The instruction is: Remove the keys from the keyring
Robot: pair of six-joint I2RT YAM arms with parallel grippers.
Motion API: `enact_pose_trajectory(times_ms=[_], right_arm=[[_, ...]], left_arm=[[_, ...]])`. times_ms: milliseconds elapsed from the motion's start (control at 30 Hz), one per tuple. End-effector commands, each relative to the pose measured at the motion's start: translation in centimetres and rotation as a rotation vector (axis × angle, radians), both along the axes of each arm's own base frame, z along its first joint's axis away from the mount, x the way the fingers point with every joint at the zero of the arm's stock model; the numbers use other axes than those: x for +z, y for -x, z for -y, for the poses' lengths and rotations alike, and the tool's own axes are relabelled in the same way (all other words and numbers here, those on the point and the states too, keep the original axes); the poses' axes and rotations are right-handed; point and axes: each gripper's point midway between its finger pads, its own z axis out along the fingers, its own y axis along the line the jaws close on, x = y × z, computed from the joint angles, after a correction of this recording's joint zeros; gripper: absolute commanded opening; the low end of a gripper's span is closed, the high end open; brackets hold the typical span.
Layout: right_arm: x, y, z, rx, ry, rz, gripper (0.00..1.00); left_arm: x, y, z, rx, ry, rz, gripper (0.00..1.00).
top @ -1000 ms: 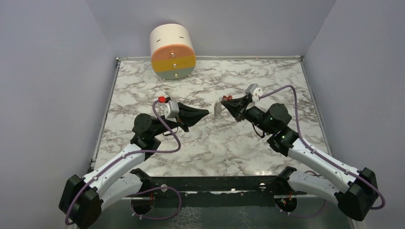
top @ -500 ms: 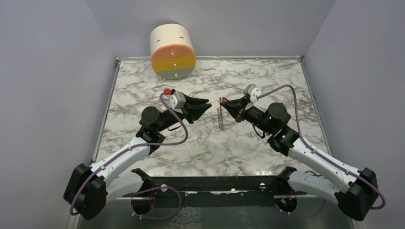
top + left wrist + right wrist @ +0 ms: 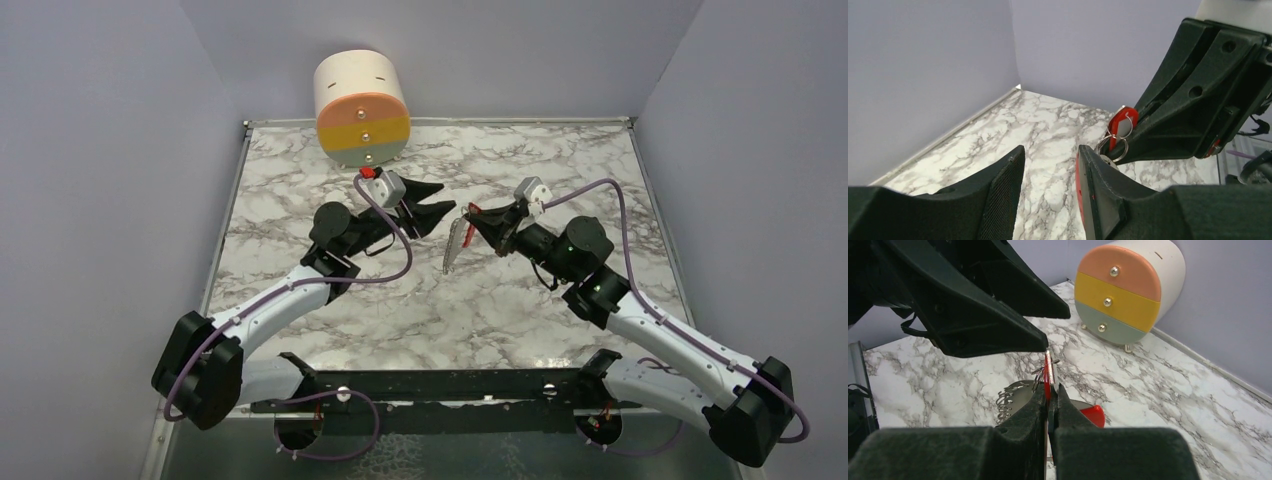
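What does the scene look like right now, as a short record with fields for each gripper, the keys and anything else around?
left gripper: open, empty, tips close to the keyring
right gripper: shut on the red key, held up off the table
keyring: looped through the red key
keys: dangling from the keyring, none removed
drawers: at the far edge, three fronts, all closed

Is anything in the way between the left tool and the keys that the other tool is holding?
Nothing visible is. The left tool, jaws open, faces the keys pinched in the right tool, with only open air between them above the table.
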Motion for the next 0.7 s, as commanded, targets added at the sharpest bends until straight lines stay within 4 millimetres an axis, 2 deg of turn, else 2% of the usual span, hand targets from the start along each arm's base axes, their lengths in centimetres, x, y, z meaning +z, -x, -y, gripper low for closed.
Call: enact_pose_trajectory(times_ms=[0, 167, 367, 667], right_arm=[[2.2, 0.4, 0.1, 0.011, -0.033, 0.053, 0.01], [2.0, 0.3, 0.1, 0.008, -0.030, 0.050, 0.01], [2.1, 0.3, 0.1, 0.008, -0.031, 0.050, 0.01], [2.5, 0.6, 0.0, 0.023, -0.037, 0.056, 0.01]], left_arm=[[0.8, 1.2, 1.1, -0.108, -0.001, 0.041, 0.47], [0.7, 2.4, 1.1, -0.153, 0.003, 0.055, 0.51], [1.6, 3.8, 0.8, -0.189, 0.033, 0.088, 0.55], [0.4, 3.3, 1.4, -0.205, 0.022, 0.056, 0.57]])
